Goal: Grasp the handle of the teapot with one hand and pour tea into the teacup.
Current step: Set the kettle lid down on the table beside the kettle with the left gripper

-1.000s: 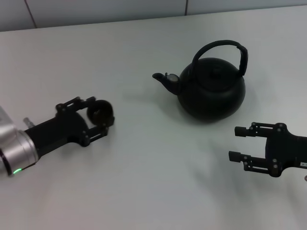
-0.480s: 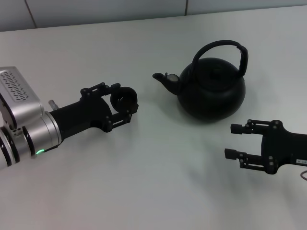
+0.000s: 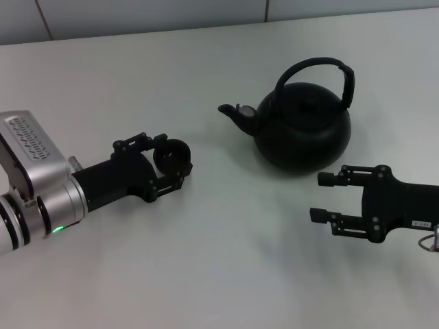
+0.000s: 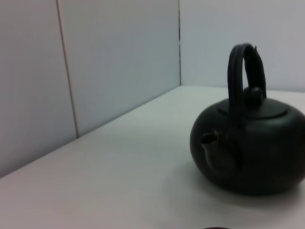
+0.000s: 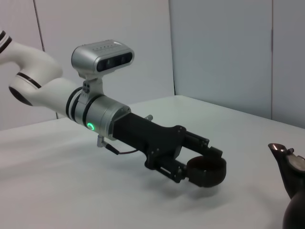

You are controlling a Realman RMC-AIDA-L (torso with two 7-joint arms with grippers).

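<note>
Silver arms, black two-fingered ends

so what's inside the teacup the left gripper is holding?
Nothing visible: the teacup, clamped in the left gripper, shows a dark interior in the head view, with no liquid evident. Its bottom is too dark to confirm. The right wrist view shows its outer wall and part of its inside.

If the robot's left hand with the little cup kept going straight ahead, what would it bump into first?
Probably the teapot. The left gripper, shut on the teacup, points toward the spout, with bare table between. Its height is hard to judge.
</note>
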